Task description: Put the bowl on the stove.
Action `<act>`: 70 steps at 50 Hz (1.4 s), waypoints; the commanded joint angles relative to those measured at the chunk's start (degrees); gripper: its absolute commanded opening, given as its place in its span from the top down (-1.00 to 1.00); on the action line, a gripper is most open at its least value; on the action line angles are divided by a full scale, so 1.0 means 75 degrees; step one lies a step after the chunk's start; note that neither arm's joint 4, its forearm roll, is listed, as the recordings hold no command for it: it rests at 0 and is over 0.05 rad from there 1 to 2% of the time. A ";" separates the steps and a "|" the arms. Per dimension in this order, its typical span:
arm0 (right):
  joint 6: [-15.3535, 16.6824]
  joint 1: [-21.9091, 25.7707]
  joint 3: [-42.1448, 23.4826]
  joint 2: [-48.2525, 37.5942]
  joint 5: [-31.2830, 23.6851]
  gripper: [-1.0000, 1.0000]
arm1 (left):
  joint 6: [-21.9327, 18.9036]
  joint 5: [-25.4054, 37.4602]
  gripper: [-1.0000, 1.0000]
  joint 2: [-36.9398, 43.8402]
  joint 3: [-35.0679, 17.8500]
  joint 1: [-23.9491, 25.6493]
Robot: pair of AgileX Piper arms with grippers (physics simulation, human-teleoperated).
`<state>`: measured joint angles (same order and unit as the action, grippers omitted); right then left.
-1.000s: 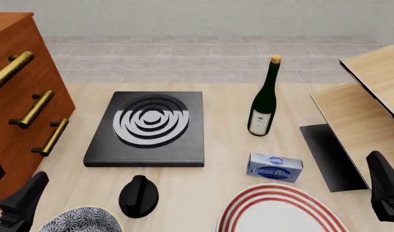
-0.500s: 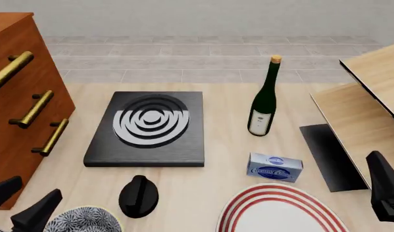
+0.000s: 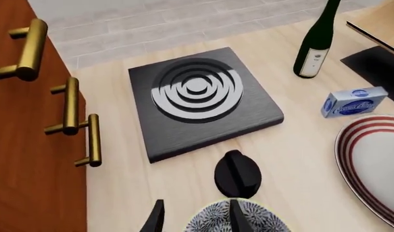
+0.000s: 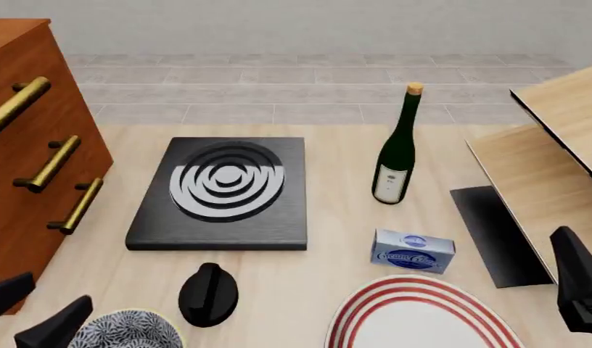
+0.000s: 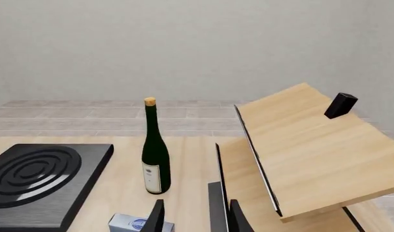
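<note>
The bowl (image 4: 127,330), black-and-white floral, sits at the table's near left edge and is cut off by the frame. My left gripper (image 4: 33,310) is open just to its left. In the left wrist view one finger (image 3: 236,215) shows over the bowl (image 3: 248,220) and the other beside its rim; I cannot tell whether they touch it. The stove (image 4: 223,190), a black slab with grey rings, lies farther back and is also seen as stove (image 3: 200,99) and stove (image 5: 36,174). My right gripper (image 5: 195,220) is open and empty at the near right, right gripper (image 4: 574,286).
A black knob-like lump (image 4: 209,293) lies between bowl and stove. A red-ringed white plate (image 4: 422,315), a blue box (image 4: 412,251) and a green bottle (image 4: 397,156) stand to the right. A wooden drawer cabinet (image 4: 25,159) borders the left, wooden shelves (image 4: 557,159) the right.
My left gripper has shifted right toward the bowl and then dropped slightly. The bowl and the right arm have not moved.
</note>
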<state>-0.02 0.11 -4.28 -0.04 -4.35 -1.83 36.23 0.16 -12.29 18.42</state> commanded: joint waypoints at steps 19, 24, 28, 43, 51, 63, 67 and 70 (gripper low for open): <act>-0.0001 -0.0001 0.0000 0.0000 0.0000 -1.00 | -0.0838 0.1224 -1.00 0.0024 -0.0074 0.0268; 0.0000 0.0000 0.0000 0.0000 -0.0001 -1.00 | -0.0899 0.1341 -1.00 0.0085 -0.0066 0.0292; 0.0000 0.0001 0.0000 0.0000 0.0000 -1.00 | -0.1065 0.1024 -1.00 0.0293 0.0064 0.0162; 0.0000 -0.0001 0.0000 0.0000 -0.0001 -1.00 | -0.1213 0.0877 -1.00 0.0512 0.0241 0.0154; -0.0001 -0.0001 0.0000 0.0000 -0.0001 -1.00 | -0.1223 0.0830 -1.00 0.0605 0.0343 0.0069; 0.0000 -0.0001 0.0000 0.0000 -0.0001 -1.00 | -0.1369 0.1177 -1.00 0.0470 0.0326 0.0168; 0.0000 0.0000 0.0000 0.0000 0.0000 -1.00 | -0.1447 0.1017 -1.00 0.0634 0.0324 0.0077; 0.0001 -0.0001 0.0000 0.0000 0.0001 -1.00 | -0.1392 0.1071 -1.00 0.0663 0.0303 0.0125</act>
<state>-0.02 0.11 -4.28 -0.04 -4.35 -11.74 44.23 4.23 -9.98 19.51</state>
